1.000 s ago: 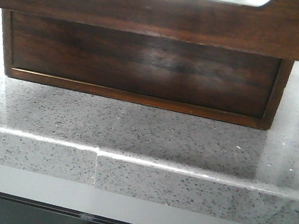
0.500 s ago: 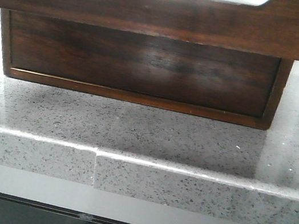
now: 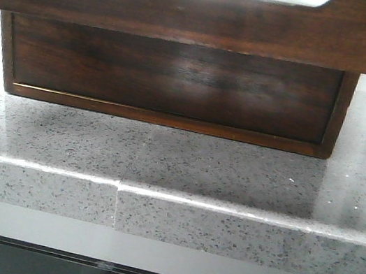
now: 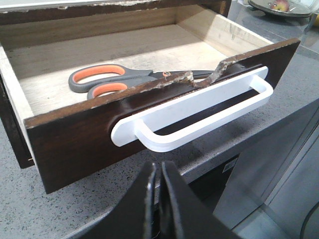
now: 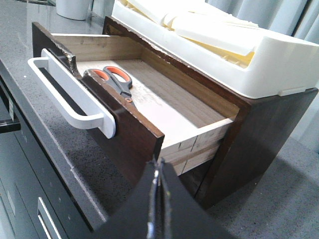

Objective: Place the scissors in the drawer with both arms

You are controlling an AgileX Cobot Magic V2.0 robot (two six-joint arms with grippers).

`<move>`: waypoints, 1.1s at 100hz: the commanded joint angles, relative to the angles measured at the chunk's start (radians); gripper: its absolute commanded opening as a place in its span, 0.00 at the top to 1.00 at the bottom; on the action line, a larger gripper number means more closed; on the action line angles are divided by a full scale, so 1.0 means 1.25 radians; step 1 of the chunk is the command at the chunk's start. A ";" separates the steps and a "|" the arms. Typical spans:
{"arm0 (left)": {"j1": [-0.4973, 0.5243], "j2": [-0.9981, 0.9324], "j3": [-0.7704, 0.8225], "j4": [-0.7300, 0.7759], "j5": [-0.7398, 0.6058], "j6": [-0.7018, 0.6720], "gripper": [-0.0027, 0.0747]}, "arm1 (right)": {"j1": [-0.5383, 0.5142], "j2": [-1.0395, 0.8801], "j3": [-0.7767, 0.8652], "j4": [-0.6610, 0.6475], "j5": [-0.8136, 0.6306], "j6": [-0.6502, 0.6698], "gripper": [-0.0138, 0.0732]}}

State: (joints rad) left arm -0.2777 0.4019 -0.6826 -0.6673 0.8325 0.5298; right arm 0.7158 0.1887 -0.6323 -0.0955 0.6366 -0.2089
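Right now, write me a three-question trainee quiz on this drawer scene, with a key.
1. True or false: the scissors lie inside the open drawer.
2. Which describes the white handle on the drawer front?
A. a round knob
B. a wide bar handle
C. a hanging ring
3. Fill in: the top edge of the drawer front, above the handle, looks ____.

Key:
1. True. They lie flat on the pale drawer floor, orange-lined loops visible from both wrist views.
2. B
3. Chipped. Both the left gripper and the right gripper are shut and hold nothing, apart from the drawer.
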 commanded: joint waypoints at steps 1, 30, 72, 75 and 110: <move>-0.007 0.007 -0.020 -0.034 -0.048 0.000 0.99 | 0.000 0.011 -0.016 -0.012 -0.067 0.005 0.89; -0.007 -0.002 0.018 0.020 -0.063 0.015 0.99 | 0.000 0.011 -0.016 -0.012 -0.067 0.005 0.89; -0.007 -0.257 0.251 0.489 -0.568 -0.254 0.99 | 0.000 0.011 -0.016 -0.012 -0.067 0.005 0.89; -0.007 -0.261 0.268 0.512 -0.560 -0.287 0.99 | 0.000 0.011 -0.016 -0.012 -0.067 0.005 0.89; -0.007 -0.268 0.482 0.616 -0.558 -0.593 0.99 | 0.000 0.011 -0.016 -0.012 -0.067 0.005 0.89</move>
State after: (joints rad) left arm -0.2777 0.0631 -0.0929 0.1296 0.2143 -0.1744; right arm 0.7158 0.1887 -0.6323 -0.0971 0.6366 -0.2071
